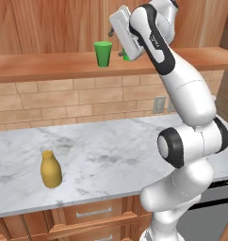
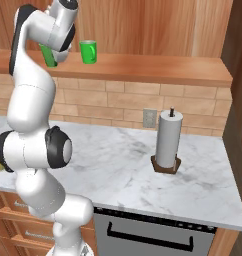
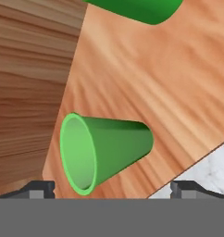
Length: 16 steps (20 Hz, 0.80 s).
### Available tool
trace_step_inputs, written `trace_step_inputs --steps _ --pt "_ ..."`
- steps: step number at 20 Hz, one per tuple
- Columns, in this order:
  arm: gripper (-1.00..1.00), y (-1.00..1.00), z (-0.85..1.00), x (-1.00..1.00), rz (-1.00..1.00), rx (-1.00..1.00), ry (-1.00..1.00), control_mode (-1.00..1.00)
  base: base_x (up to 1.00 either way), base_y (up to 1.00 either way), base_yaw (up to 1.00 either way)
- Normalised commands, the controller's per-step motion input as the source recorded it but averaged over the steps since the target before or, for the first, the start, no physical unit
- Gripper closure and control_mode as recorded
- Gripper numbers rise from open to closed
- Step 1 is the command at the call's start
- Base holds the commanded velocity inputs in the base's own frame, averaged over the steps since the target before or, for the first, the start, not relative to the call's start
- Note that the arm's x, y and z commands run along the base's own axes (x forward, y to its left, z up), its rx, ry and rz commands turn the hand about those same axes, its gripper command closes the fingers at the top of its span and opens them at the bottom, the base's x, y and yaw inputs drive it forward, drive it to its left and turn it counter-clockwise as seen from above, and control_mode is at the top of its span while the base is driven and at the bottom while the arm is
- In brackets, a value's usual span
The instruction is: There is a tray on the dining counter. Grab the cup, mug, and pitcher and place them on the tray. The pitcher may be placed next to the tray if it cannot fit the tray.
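Observation:
The green cup (image 1: 103,53) stands upright on a wooden shelf (image 1: 45,66) above the brick wall. In the hand view the cup (image 3: 111,150) lies ahead of and between my open gripper's (image 3: 114,187) tips, with no contact. The green mug (image 2: 88,51) stands to the cup's right on the same shelf, and its lower part (image 3: 137,9) shows at the top of the hand view. My gripper (image 1: 115,43) is raised to shelf height, just in front of both. The yellow pitcher (image 1: 51,169) stands on the marble counter (image 1: 116,155) at the left. The tray and dining counter are out of view.
A paper towel roll on its stand (image 2: 168,142) sits at the right of the marble counter, to the right of a wall socket (image 2: 149,118). Wooden wall panels back the shelf. Drawers (image 1: 92,214) and a dark oven front (image 2: 153,235) lie under the counter.

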Motion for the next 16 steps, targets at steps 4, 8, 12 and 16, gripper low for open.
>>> trace_step_inputs --steps 4,8,12,16 --pt "-1.0 0.06 -0.08 0.0 0.0 0.0 0.0 -1.0 0.0 0.0 0.0" --pt "-1.0 0.12 -0.15 0.01 0.0 0.0 0.0 -1.0 0.0 0.0 0.0" --pt "-1.0 0.02 -0.18 0.02 0.0 0.0 0.0 -1.0 0.0 0.0 0.0" --pt "-1.0 0.01 -0.16 0.03 0.0 0.0 0.0 -1.0 0.0 0.0 0.0"
